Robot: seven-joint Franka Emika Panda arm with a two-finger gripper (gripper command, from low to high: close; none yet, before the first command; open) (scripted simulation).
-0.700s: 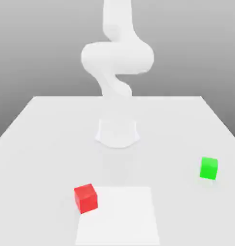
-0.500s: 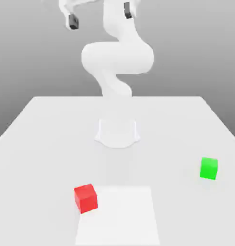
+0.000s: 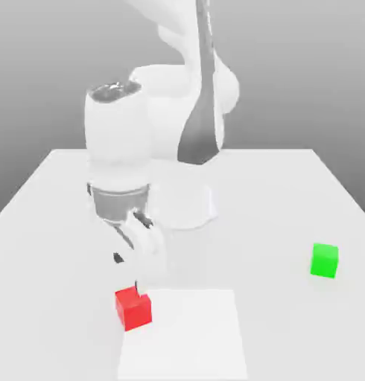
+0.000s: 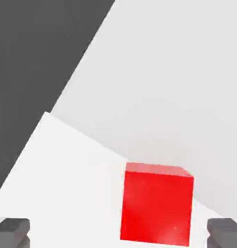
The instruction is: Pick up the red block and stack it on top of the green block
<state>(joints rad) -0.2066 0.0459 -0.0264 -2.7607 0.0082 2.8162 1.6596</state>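
Listing the contents of one white table [image 3: 59, 216], seen from the exterior view with the arm's base at the far side.

Item one: the red block [image 3: 132, 307], a small matte cube. It rests on the table near the front edge, toward the exterior view's left, touching the left border of a paler square patch [image 3: 185, 335] marked on the tabletop. In the hand view the red block [image 4: 156, 203] sits flat with most of it over the patch [image 4: 67, 184].

Item two: the green block [image 3: 324, 260], a cube of like size. It rests near the table's edge on the exterior view's right, well apart from the red block and farther back from the front edge. Nothing lies on top of it.

Item three: the gripper [image 3: 128, 271], carried on a white arm [image 3: 118, 149] that reaches down from above. It hangs directly over the red block with fingers pointing down. The jaws are spread wide and grasp nothing; in the hand view the two dark fingertips [image 4: 13, 231] stand on either side of the red block, clear of its faces.
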